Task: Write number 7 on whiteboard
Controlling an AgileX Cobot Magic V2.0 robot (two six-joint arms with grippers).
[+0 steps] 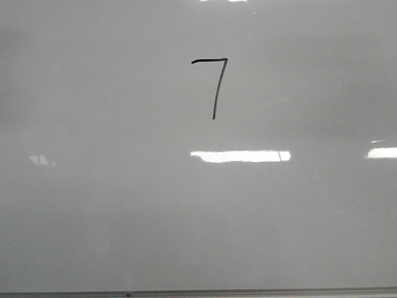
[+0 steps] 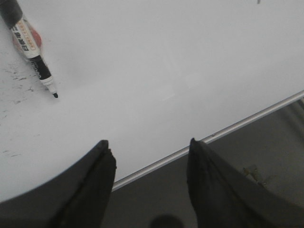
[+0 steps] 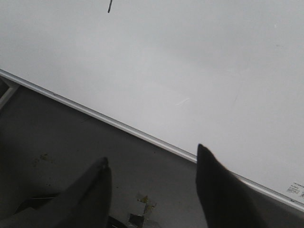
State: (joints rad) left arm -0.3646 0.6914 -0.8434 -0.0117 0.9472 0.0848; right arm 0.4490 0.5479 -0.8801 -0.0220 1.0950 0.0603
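A thin black number 7 [image 1: 213, 85] is drawn on the whiteboard [image 1: 124, 205], above its middle in the front view. The end of its downstroke shows at the edge of the right wrist view [image 3: 109, 6]. My left gripper [image 2: 148, 145] is open and empty over the whiteboard's [image 2: 156, 61] metal edge. A black-and-white marker [image 2: 33, 50] lies on the board, uncapped, well away from the left gripper. My right gripper [image 3: 152, 154] is open and empty beside the whiteboard's [image 3: 190, 57] edge. Neither gripper shows in the front view.
The board's grey metal edge [image 1: 198, 292] runs along the bottom of the front view. A dark grey surface [image 3: 61, 137] with small scraps of debris [image 3: 142, 202] lies beyond the board's edge. Bright light reflections [image 1: 240, 156] sit on the board. Faint smudges [image 2: 14, 76] mark it near the marker.
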